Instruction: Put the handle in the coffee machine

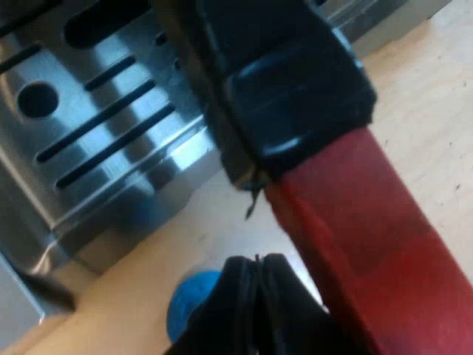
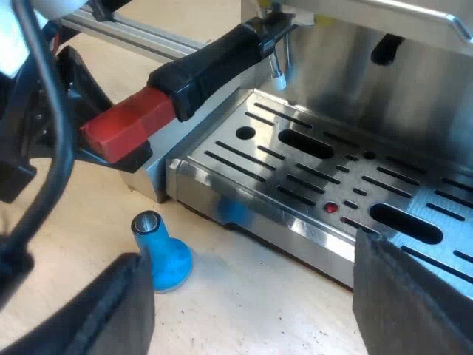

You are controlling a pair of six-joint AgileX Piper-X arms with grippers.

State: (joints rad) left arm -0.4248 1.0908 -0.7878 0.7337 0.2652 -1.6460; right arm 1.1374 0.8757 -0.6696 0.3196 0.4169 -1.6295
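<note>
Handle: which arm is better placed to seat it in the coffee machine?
Left. The left gripper is at the red end of the handle, whose far end is up at the espresso machine's front. The right gripper hangs open, holding nothing, over the drip tray's edge near the blue tamper.

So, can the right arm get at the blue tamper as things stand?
Probably yes. The right gripper is open, and the blue tamper stands upright on the table close to one of its fingers, apart from the drip tray, with nothing over it.
</note>
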